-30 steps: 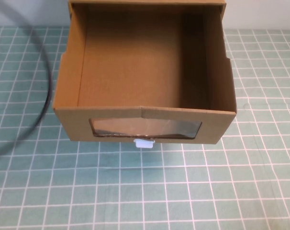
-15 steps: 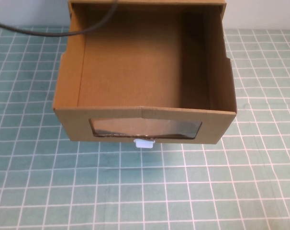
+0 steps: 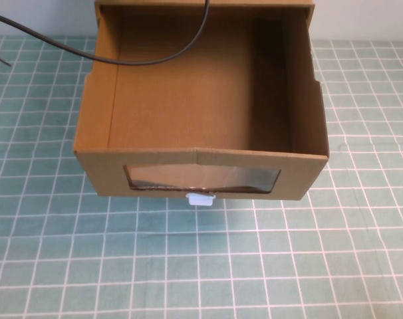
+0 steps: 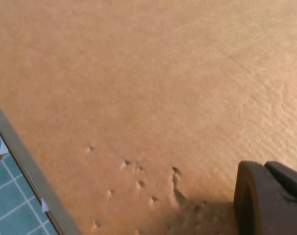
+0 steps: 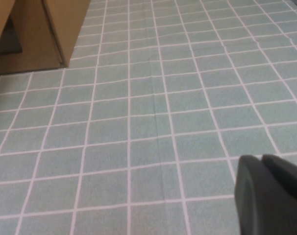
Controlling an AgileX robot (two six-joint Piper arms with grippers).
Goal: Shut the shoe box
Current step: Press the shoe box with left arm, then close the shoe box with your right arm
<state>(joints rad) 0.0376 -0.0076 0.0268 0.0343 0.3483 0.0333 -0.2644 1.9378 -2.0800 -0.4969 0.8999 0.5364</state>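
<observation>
High view: your shoe box (image 3: 200, 106) sits pulled open on the worktop (image 3: 42, 252); a cable (image 3: 155, 60) has swung across its back since earlier. Left wrist view: left gripper (image 4: 268, 198) hovers close over cardboard. Right wrist view: right gripper (image 5: 268, 193) hangs above worktop, well clear of the box. Neither's jaws can be judged.

Green, white-gridded worktop (image 3: 321, 266) carries the open shoe box (image 3: 201, 176); a black cable (image 3: 48, 41) perhaps grazes it

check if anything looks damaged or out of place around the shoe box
A black cable loops over the open shoe box. The left wrist view shows small dents in cardboard beside the left gripper. The right gripper hovers over bare mat.
</observation>
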